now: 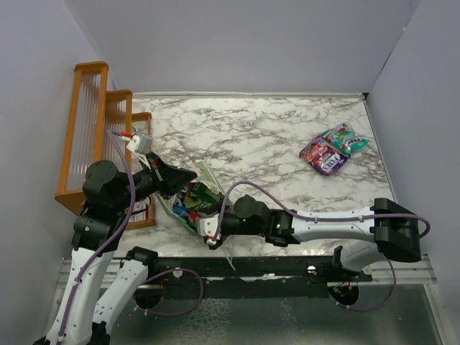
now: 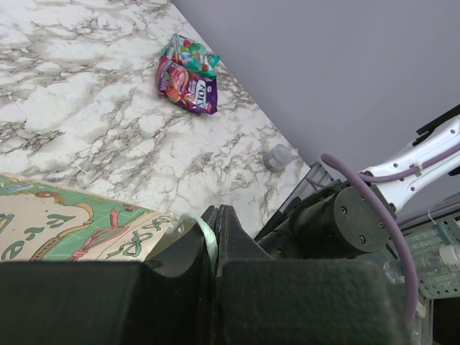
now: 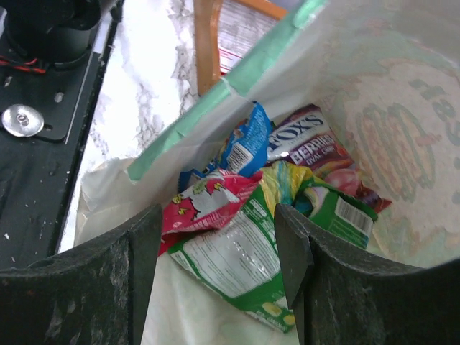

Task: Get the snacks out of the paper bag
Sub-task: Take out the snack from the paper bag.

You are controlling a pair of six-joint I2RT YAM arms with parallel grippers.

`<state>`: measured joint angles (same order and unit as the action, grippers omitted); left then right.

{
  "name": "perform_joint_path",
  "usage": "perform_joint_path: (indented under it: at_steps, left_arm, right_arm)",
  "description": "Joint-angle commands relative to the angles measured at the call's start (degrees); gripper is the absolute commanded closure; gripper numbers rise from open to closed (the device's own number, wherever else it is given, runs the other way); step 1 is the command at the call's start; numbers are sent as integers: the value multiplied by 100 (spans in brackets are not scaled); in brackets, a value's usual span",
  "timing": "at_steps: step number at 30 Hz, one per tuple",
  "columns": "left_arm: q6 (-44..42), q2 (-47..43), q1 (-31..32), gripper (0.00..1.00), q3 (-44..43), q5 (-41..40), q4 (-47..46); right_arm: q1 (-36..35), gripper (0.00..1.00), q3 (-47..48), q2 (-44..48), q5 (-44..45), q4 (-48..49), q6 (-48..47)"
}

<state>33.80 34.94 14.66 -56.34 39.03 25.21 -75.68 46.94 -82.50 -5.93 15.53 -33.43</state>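
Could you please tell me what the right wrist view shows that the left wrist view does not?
Only the right wrist view looks inside the paper bag. A green packet, a red packet, a blue packet and a Fox's packet lie in it, framed by the open right jaws, with the orange rack behind. Only the left wrist view shows a teal packet and a purple packet out on the marble table, a small round disc, and the left jaws shut on the bag's green rim. Both show the bag and the table.
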Motion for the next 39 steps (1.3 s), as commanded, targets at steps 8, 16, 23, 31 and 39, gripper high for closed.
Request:
perform_joint_path:
  at_steps: [8,16,23,31,39]
  left_arm:
    - [-56,-77,2,100,-223,105,1]
    - [-169,-93,0,100,-253,44,156]
    - [-153,-69,2,100,-282,13,107]
    - [-195,-33,2,100,-323,-101,206]
    - [-254,-37,2,100,-381,-308,374]
  right_arm:
    - [-26,36,594,-975,-267,308,-548]
    - [-26,44,586,-1177,-2,248,-393]
    - [-26,68,328,-806,240,486,-240]
    - [-26,99,143,-297,217,713,267]
    - [-26,99,-267,678,810,990,722]
